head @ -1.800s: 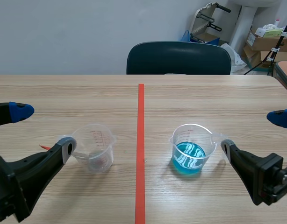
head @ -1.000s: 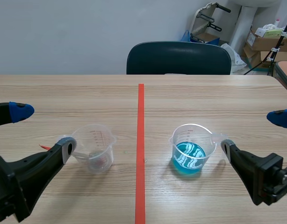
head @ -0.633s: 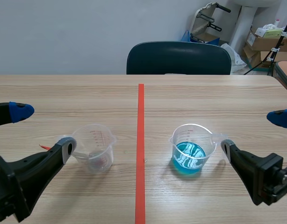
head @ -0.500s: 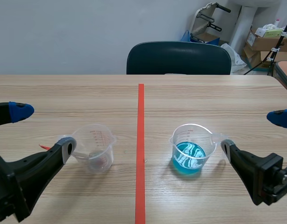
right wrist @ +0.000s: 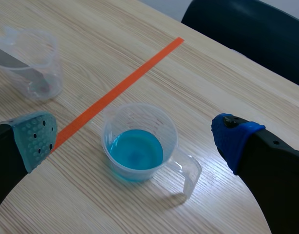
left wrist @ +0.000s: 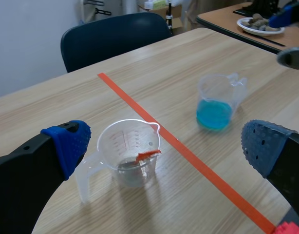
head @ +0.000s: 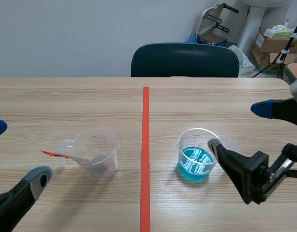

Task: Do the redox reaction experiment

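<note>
A clear measuring cup stands left of the tape line, with a red-handled spoon leaning in it. Right of the line is a second clear cup holding blue liquid. My left gripper is open, low at the table's left edge, apart from the clear cup, which lies ahead between its fingers. My right gripper is open just right of the blue cup, which sits below and between its fingers without touching them. The clear cup is also visible beyond the right gripper's grey-green pad.
An orange-red tape line runs down the middle of the wooden table. A dark chair stands at the far edge. Boxes and clutter are behind on the right. A plate rests on another table.
My left gripper has drawn back to the left, away from the clear cup. My right gripper has shifted left, closer to the blue cup. Both cups stayed put.
</note>
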